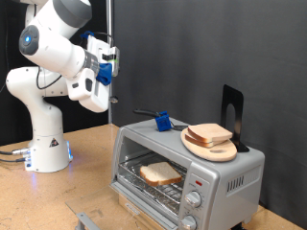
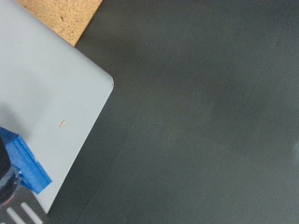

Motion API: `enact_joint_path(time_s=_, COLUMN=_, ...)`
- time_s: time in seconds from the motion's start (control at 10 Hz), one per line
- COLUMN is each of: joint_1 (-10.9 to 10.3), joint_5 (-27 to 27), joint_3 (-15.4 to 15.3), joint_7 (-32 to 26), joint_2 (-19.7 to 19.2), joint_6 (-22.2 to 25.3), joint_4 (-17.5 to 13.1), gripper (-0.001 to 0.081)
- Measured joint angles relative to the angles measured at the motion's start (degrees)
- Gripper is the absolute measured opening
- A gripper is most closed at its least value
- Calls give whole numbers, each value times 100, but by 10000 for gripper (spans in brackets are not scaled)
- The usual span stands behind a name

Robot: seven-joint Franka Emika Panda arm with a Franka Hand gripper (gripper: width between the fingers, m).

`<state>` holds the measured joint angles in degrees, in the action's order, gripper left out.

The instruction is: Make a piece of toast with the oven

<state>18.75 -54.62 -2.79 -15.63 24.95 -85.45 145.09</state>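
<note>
A slice of pale bread, the piece of toast (image 1: 161,172), lies on the wire rack inside the silver oven (image 1: 225,182) at the exterior view's lower right. The gripper (image 1: 112,72) hangs in the air above and to the exterior view's left of the oven, touching nothing, with nothing seen between its fingers. The wrist view shows no fingers, only a corner of the oven's grey top (image 2: 56,93) and part of a blue object (image 2: 23,168).
On the oven top stand a round wooden plate (image 1: 223,151) with two more bread slices (image 1: 209,133), a blue object (image 1: 163,122) with a dark handle, and a black stand (image 1: 233,110). The wooden table (image 1: 82,187) carries the robot base (image 1: 48,153). A dark backdrop stands behind.
</note>
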Motion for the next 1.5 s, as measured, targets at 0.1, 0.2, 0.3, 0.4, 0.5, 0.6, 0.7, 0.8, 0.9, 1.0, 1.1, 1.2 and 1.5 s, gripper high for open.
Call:
enact_joint_path(time_s=0.1, joint_1=31, joint_5=-424, joint_3=10, joint_7=241, joint_2=45, joint_6=-216, joint_4=74, gripper=805)
enact_joint_path(time_s=0.2, joint_1=95, joint_5=-866, joint_3=38, joint_7=395, joint_2=137, joint_6=-542, joint_4=209, gripper=805)
enact_joint_path(time_s=0.3, joint_1=186, joint_5=-1175, joint_3=87, joint_7=462, joint_2=232, joint_6=-850, joint_4=334, gripper=805)
enact_joint_path(time_s=0.4, joint_1=305, joint_5=-1258, joint_3=136, joint_7=504, joint_2=266, joint_6=-1133, joint_4=411, gripper=805)
enact_joint_path(time_s=0.5, joint_1=448, joint_5=-1207, joint_3=194, joint_7=575, joint_2=230, joint_6=-1308, joint_4=429, gripper=805)
enact_joint_path(time_s=0.6, joint_1=597, joint_5=-966, joint_3=268, joint_7=710, joint_2=140, joint_6=-1328, joint_4=405, gripper=805)
enact_joint_path(time_s=0.7, joint_1=729, joint_5=-664, joint_3=352, joint_7=858, joint_2=9, joint_6=-1288, joint_4=340, gripper=805)
enact_joint_path(time_s=0.8, joint_1=832, joint_5=-430, joint_3=445, joint_7=914, joint_2=-154, joint_6=-1225, joint_4=250, gripper=805)
enact_joint_path(time_s=0.9, joint_1=912, joint_5=-256, joint_3=526, joint_7=910, joint_2=-318, joint_6=-1189, joint_4=168, gripper=805)
enact_joint_path(time_s=1.0, joint_1=941, joint_5=-178, joint_3=561, joint_7=904, joint_2=-481, joint_6=-1130, joint_4=62, gripper=805)
enact_joint_path(time_s=1.1, joint_1=940, joint_5=-193, joint_3=555, joint_7=901, joint_2=-478, joint_6=-1134, joint_4=70, gripper=805)
enact_joint_path(time_s=1.2, joint_1=945, joint_5=-273, joint_3=583, joint_7=1071, joint_2=-488, joint_6=-1034, joint_4=73, gripper=805)
enact_joint_path(time_s=1.5, joint_1=1059, joint_5=-460, joint_3=882, joint_7=1350, joint_2=-784, joint_6=-837, joint_4=-63, gripper=805)
